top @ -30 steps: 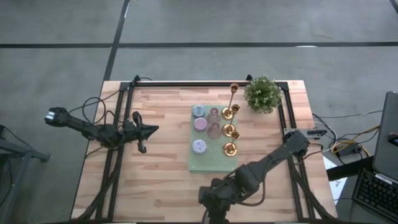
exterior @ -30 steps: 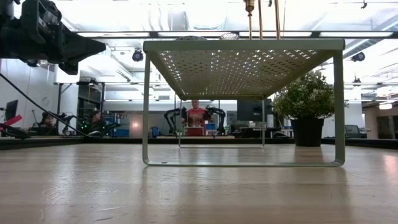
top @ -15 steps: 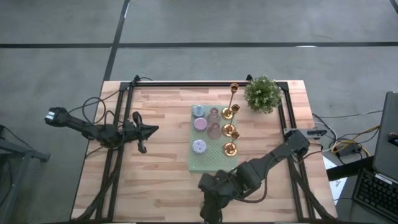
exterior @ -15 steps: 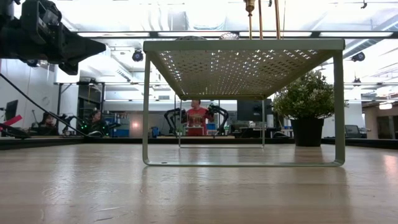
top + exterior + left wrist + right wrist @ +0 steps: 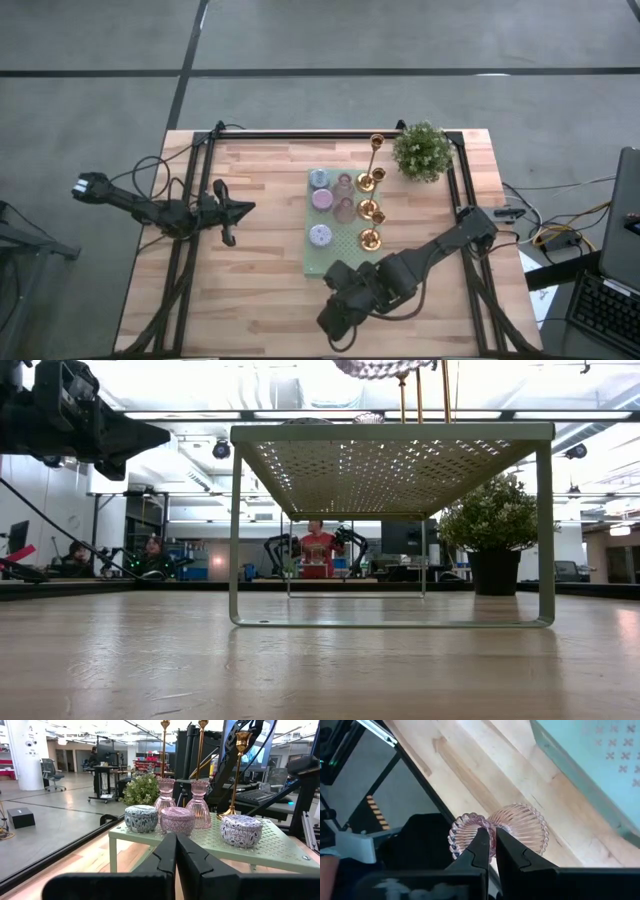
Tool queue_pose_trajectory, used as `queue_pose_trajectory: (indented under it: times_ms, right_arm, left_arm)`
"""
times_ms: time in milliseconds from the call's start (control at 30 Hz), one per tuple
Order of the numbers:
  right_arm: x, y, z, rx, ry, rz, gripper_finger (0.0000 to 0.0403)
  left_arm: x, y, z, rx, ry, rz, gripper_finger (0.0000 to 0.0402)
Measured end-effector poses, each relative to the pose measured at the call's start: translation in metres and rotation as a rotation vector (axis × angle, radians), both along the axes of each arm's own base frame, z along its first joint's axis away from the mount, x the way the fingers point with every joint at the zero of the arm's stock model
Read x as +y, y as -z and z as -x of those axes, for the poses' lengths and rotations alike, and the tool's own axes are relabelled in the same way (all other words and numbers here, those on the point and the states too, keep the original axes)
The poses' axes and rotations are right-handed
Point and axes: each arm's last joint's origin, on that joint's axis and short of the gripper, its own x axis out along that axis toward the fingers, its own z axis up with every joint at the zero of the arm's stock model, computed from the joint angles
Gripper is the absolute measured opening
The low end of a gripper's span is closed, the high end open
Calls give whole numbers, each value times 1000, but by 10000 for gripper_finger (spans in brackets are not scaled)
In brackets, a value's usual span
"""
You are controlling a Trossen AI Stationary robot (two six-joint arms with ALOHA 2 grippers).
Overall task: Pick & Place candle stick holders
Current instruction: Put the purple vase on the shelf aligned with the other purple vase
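**Right hand held a pink glass holder near the front of the bench**

The right hand was pinched shut on a ribbed pink glass holder, gripping it at its thin middle. It was above the near edge of the bench, just near of the green stand.

On that stand stood the gold holders, two more pink glass ones and three round patterned pots. A green plant sat at the far right.

The left hand was closed and empty, waiting left of the stand.
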Motion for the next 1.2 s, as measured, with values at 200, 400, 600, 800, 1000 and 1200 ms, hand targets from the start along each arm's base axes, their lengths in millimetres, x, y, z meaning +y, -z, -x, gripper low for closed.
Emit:
queue_pose_trajectory:
  times_ms: [200,400,600,800,1000,1200]
  right_arm:
    - [-6,-6,1,-1,43,-22,8]
    - [-13,-6,1,13,105,-8,8]
    - [-25,-7,-2,28,179,-32,8]
    - [-35,-15,6,56,267,-14,8]
    - [-42,-22,12,9,311,62,8]
    - [-46,-28,17,-12,354,87,8]
  left_arm:
    - [0,0,0,0,0,0,14]
    - [0,0,0,0,0,0,16]
    - [0,0,0,1,0,0,17]
    - [0,0,0,1,1,0,14]
    - [0,0,0,5,0,-2,14]
    - [0,1,0,12,0,-4,16]
